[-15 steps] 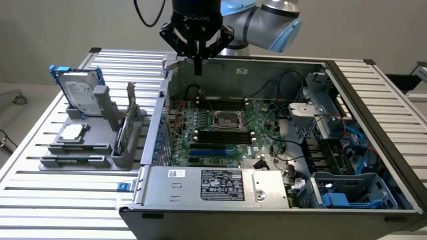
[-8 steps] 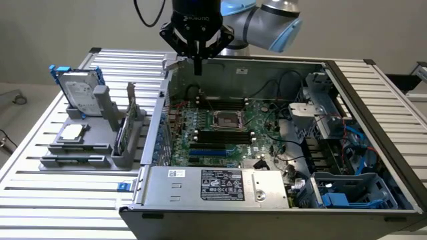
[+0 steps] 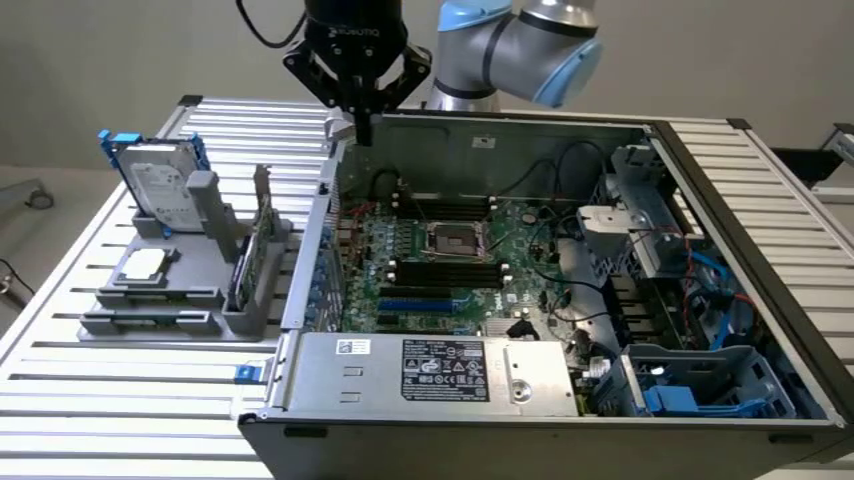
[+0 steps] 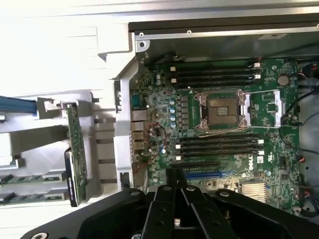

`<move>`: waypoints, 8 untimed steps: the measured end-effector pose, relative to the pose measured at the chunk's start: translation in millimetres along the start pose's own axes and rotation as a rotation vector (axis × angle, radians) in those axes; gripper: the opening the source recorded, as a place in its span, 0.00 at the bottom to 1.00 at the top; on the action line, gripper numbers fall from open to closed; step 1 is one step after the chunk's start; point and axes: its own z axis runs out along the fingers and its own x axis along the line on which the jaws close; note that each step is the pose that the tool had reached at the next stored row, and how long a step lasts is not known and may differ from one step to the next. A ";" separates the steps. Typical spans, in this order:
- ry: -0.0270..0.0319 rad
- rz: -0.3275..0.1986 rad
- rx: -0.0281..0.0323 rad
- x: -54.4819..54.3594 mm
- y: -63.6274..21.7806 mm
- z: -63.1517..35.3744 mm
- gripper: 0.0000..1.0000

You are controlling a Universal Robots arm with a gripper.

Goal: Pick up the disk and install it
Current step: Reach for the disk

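The slatted metal worktop [image 3: 134, 400] carries an open computer case [image 3: 400, 450] lying on its side, and everything else is placed from that case. The exterior view takes in the whole case: the green motherboard [image 3: 441, 270] on its floor, a silver power supply [image 3: 427, 372] against its near wall, and a blue plastic drive cage [image 3: 707, 385] in its near corner on the exterior view's right, with loose cables running between them. Outside the case, just beside its wall on the exterior view's left, stands a grey holder [image 3: 174, 310]. The disk [image 3: 158, 185] stands upright in the far end of that holder, in its blue frame with the label facing out. A green card [image 3: 247, 262] stands on edge in the holder on the side nearest the case, and a small silver chip [image 3: 144, 263] lies flat in front of the disk. The arm [image 3: 534, 40] reaches in from behind the case, and its black fingers [image 3: 358, 125] hang above the case's far wall, well apart from the disk. The wrist view looks straight down into the case and gives the processor socket [image 4: 219, 110] between its rows of memory slots. It also shows the fingers pressed together with nothing between them.
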 end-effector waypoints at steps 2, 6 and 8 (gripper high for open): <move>0.0058 0.000 -0.0016 7.0 0.8 0.0 0.11; 0.0180 0.001 -0.0048 20.3 2.3 -0.1 0.11; 0.0243 0.001 -0.0065 27.0 3.1 0.0 0.11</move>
